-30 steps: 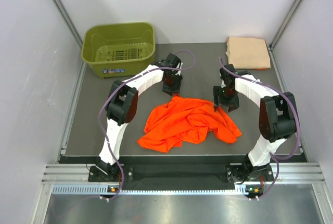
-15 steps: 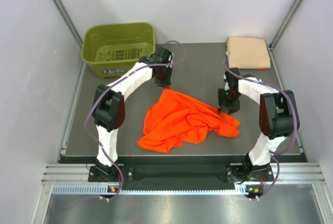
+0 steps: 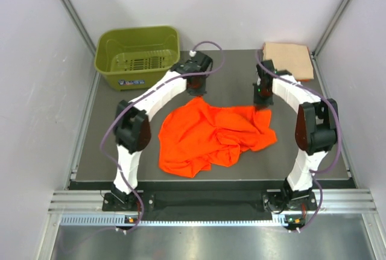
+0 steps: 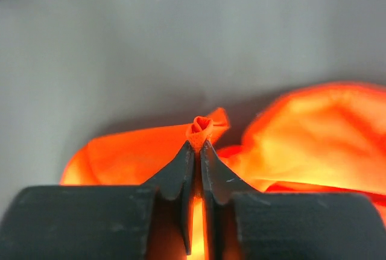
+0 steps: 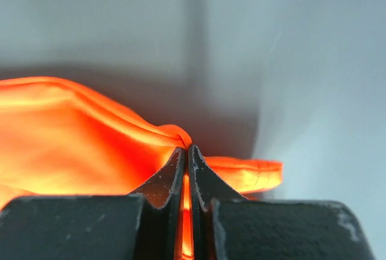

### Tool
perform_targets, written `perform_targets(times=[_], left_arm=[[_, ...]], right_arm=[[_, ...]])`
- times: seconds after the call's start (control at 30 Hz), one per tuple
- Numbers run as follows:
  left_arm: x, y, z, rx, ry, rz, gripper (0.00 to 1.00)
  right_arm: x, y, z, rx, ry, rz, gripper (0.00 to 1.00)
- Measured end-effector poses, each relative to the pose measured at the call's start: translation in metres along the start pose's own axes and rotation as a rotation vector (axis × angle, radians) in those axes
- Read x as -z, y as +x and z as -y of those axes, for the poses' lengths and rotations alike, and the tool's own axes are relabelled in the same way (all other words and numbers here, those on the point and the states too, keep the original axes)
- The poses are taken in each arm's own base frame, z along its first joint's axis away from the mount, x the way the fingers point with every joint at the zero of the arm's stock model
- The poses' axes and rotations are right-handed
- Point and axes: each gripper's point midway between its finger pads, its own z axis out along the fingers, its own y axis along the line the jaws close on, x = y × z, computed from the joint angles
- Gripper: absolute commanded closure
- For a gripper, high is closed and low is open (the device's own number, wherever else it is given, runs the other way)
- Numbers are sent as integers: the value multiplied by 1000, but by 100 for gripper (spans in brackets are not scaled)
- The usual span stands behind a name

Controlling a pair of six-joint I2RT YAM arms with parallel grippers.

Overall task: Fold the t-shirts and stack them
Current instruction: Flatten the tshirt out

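The bright orange t-shirt [image 3: 211, 136] lies crumpled on the middle of the dark table, its far edge hanging slack between both grippers. My left gripper [image 3: 197, 94] is shut on a bunched fold of the orange t-shirt [image 4: 202, 128] at its far left corner. At the far right corner my right gripper [image 3: 262, 104] is shut on a hem of the same orange t-shirt [image 5: 175, 133]. The pale peach-tan t-shirt [image 3: 287, 61] lies folded flat at the table's back right corner, apart from both grippers.
An olive-green plastic basket [image 3: 139, 55] stands at the back left corner, just left of my left arm. White walls close in both sides and the back. A metal rail [image 3: 205, 202] runs along the table's near edge by the arm bases.
Both grippers have closed on the orange shirt's far edge and moved away from me. The peach shirt and basket have not moved.
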Motion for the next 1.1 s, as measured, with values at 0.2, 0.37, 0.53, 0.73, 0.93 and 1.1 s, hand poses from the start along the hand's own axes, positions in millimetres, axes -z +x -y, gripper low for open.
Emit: perform_targets(times=[0.2,0.37,0.53,0.73,0.93,1.1], left_arm=[[-43,36,43,-67,13,-95,21],[-35,54,17,-78,-5,-121,19],[-8,18,-45,18,20,-40,18],[-8,-10,-80,67,73,9,20],[-35,42,-45,13,183,-135,31],[-46,125,-39,-30,138,-313,15]], right_arm=[[33,-80,10,-19,99,202,100],[30,-73,35,-30,199,176,100],[16,-48,68,-42,309,104,100],[6,19,103,-62,385,-21,100],[12,51,103,-70,346,-61,100],[10,48,93,-75,292,-54,100]])
